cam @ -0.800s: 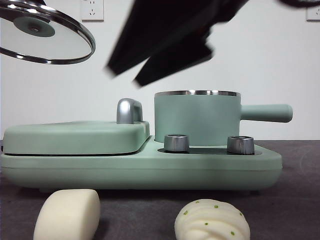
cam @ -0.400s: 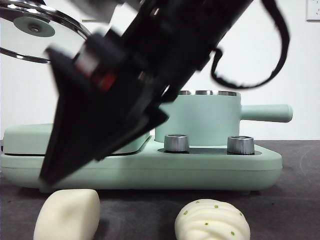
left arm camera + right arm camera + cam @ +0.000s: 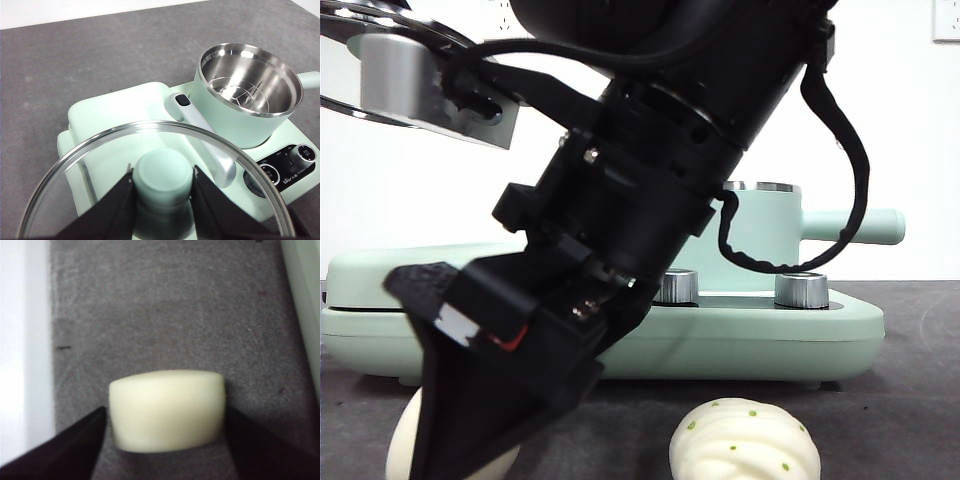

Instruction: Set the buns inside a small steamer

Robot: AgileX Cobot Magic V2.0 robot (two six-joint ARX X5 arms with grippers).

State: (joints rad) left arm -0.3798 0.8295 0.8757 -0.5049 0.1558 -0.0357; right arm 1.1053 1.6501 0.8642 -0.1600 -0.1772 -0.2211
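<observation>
The plain smooth bun [image 3: 167, 410] lies on the grey table at the front left, largely hidden by the arm in the front view [image 3: 398, 448]. My right gripper [image 3: 165, 412] is low over it, open, one jaw on each side. The twisted bun [image 3: 745, 440] with green specks lies to its right, free. The small steamer [image 3: 245, 95] stands open on the appliance base, its steel inside empty; in the front view only its right part [image 3: 765, 235] shows. My left gripper [image 3: 163, 175] is shut on the green knob of the glass lid [image 3: 100, 150], held high at the left.
The flat mint-green griddle cover [image 3: 125, 115] with its chrome handle [image 3: 205, 150] sits next to the steamer on the base. Two steel dials [image 3: 802, 290] are on the base's front. The steamer's long handle [image 3: 855, 225] points right.
The right arm has come down from above the appliance to the front left, and its open jaws now straddle the plain bun. The lid stays held up.
</observation>
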